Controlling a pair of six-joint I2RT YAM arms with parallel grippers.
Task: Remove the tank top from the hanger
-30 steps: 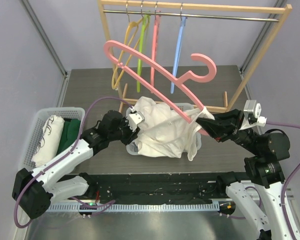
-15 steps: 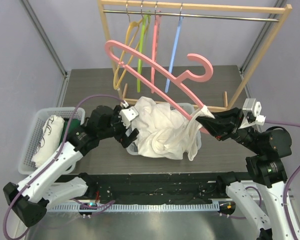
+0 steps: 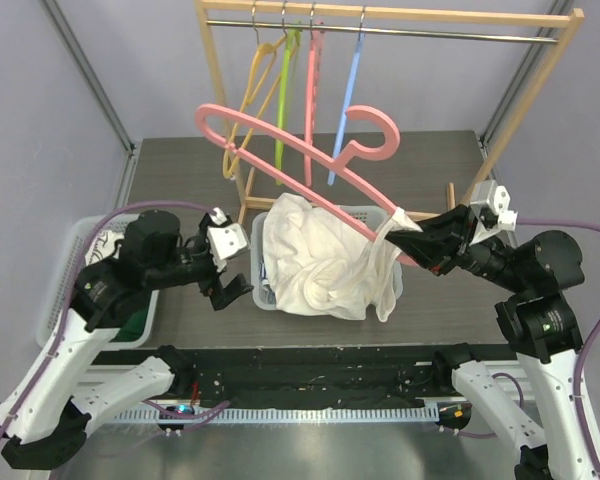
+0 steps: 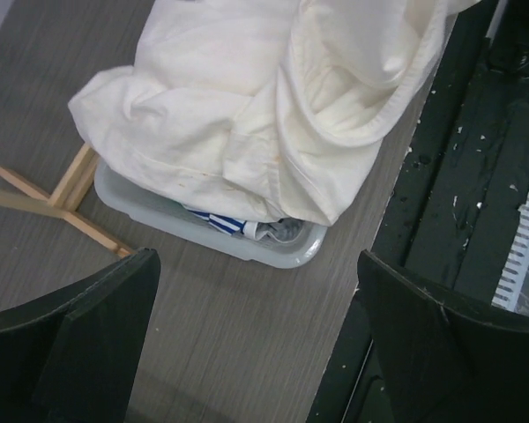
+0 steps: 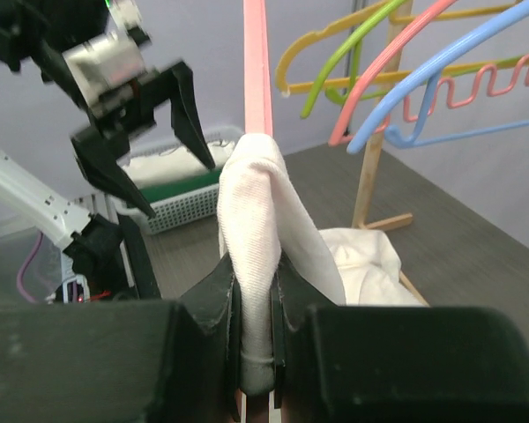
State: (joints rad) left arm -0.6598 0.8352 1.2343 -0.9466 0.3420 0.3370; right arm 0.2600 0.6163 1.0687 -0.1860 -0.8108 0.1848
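The tank top [image 3: 320,265] lies heaped over the grey bin [image 3: 325,312] at mid-table. One strap [image 3: 385,232] stretches up to the lower right tip of the pink hanger [image 3: 300,150], whose long arm slants up and to the left. The right gripper [image 3: 410,236] is clenched on strap and hanger tip together. The left gripper [image 3: 242,275], splayed and empty, hovers just left of the bin, so the strap lies across the heap from it.

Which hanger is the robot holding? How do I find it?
Find the wooden rack at the back, where four hangers hang on the rail. In front of it, a pink hanger tilts above the bin, its low end in the right gripper with a strap of the white top over it. It is the only hanger off the rail.
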